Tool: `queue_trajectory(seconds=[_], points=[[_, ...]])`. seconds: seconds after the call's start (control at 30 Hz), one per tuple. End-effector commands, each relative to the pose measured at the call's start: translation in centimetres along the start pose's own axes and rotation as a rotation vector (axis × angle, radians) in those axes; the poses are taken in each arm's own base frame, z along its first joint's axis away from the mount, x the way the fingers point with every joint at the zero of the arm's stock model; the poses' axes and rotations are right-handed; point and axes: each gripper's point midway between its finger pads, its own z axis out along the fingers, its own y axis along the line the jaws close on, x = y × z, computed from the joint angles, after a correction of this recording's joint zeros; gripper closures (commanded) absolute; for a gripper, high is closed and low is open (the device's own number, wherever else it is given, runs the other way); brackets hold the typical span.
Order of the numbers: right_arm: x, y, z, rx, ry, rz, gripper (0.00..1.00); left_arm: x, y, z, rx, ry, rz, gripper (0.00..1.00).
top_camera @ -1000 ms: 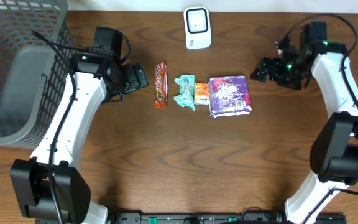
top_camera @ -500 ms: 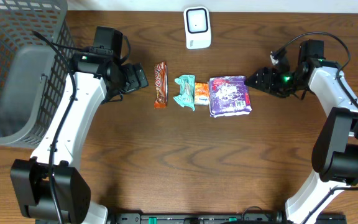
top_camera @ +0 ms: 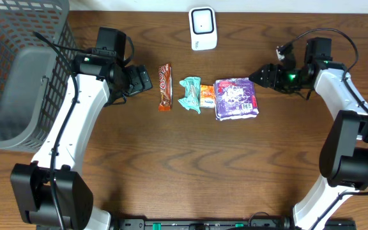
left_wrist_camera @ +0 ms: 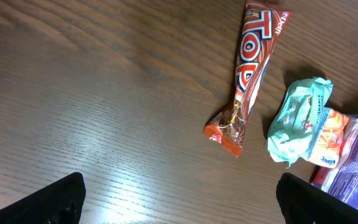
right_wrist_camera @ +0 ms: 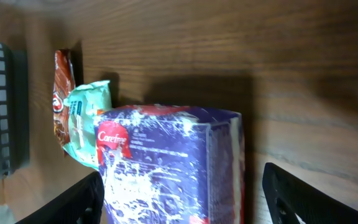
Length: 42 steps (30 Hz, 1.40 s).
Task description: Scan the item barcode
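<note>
Dark wood-grain table [top_camera: 190, 166] fills every view; of the room only a pale strip shows, along the top edge of the overhead view. Overhead alone gives the layout: a grey wire-mesh basket [top_camera: 18, 70] at far left, a white boxy barcode scanner [top_camera: 203, 28] at top centre, and below it a row of four items. From left to right they are a red-brown candy bar in a shiny wrapper [top_camera: 165, 86], a crumpled teal packet [top_camera: 190, 94], a small orange packet [top_camera: 207, 96] and a purple plastic-wrapped pack [top_camera: 236, 98]. Teal, orange and purple lie crowded together; the bar lies apart to their left, and the scanner is well apart from the row. Left gripper [top_camera: 143, 80] hovers just left of the bar; right gripper [top_camera: 257, 76] sits at the purple pack's upper right corner. Left wrist view adds white "TOP" lettering on the bar. It also shows its own black fingers [left_wrist_camera: 55, 202] at the bottom corners, jaws spread wide over bare wood. Right wrist view looks along the pack: white-speckled film, a red label with white script. Its fingers [right_wrist_camera: 82, 202] stand spread either side of the pack's near end; the one at picture-left is just beside the film, contact unclear, and the other is apart. Basket mesh shows at that view's left edge.
</note>
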Motion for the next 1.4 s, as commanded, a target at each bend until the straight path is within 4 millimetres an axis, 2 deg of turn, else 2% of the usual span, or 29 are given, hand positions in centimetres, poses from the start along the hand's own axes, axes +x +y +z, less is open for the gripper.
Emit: queue_trajectory(seconds=[0.0, 0.77, 1.1, 1.37], points=[[0.4, 0.3, 0.6, -0.015, 0.009, 0.029, 0.23, -0.3, 0.1, -0.2, -0.008, -0.012, -0.002, 0.02], [-0.2, 1.1, 1.8, 0.018, -0.01, 0.017, 0.23, -0.3, 0.1, -0.2, -0.008, -0.011, -0.002, 0.02], [1.6, -0.2, 3.4, 0.136, 0.024, 0.009, 0.24, -0.3, 0.1, -0.2, -0.008, -0.012, -0.002, 0.02], [2.8, -0.9, 4.3, 0.122, 0.019, 0.022, 0.25, -0.3, 0.1, -0.2, -0.008, -0.011, -0.002, 0.02]])
